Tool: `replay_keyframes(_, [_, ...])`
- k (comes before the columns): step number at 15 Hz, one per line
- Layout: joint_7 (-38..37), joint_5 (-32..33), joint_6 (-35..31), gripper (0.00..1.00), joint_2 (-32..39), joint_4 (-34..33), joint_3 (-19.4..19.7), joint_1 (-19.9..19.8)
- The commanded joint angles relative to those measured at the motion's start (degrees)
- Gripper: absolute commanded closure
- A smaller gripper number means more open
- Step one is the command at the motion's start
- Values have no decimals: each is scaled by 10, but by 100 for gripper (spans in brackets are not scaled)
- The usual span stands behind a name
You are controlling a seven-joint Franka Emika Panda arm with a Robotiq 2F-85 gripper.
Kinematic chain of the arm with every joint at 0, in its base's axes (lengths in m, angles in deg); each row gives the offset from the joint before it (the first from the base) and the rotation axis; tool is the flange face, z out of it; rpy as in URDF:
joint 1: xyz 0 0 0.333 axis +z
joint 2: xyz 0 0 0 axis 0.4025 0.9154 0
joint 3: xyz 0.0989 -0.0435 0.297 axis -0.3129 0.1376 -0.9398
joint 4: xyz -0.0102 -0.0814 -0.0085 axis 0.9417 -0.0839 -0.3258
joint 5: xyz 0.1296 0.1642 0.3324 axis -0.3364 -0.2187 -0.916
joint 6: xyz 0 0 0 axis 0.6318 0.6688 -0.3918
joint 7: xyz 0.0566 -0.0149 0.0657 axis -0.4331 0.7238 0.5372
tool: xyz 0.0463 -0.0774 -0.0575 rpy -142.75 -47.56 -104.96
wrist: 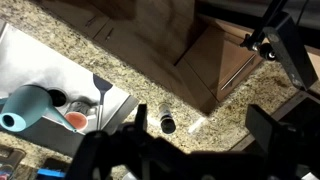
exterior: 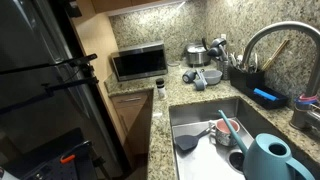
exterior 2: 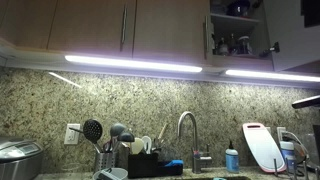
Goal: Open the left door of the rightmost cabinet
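Note:
In an exterior view the rightmost upper cabinet (exterior 2: 240,40) shows its inside, with shelves holding mugs and jars. Its left door (exterior 2: 209,40) is shut. Its right door (exterior 2: 285,40) stands swung open, with a dark handle near its left edge. A dark shape at the top right corner (exterior 2: 311,10) may be part of the arm; I cannot tell. In the wrist view my gripper (wrist: 198,130) points down at the granite counter (wrist: 150,80), fingers wide apart with nothing between them. The cabinet does not show in the wrist view.
Below lie a sink (exterior: 200,125) with dishes, a blue watering can (exterior: 270,160), a microwave (exterior: 138,62), a faucet (exterior: 262,40) and a small dark-topped bottle (wrist: 167,123). Brown lower cabinets (wrist: 215,55) edge the counter. A dark fridge fills the left of an exterior view.

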Motion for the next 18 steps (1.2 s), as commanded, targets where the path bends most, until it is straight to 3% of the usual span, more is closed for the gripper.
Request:
replay_keyframes(1, [2, -2, 1, 0, 0, -1, -3, -4])
replay_keyframes(5, [-6, 4, -18, 0, -3, 0, -9, -9])
replay_keyframes(12, [-19, -1, -180, 0, -61, 9, -10, -12])
replay_keyframes(18, [-21, 0, -228, 0, -84, -12, 14, -31])
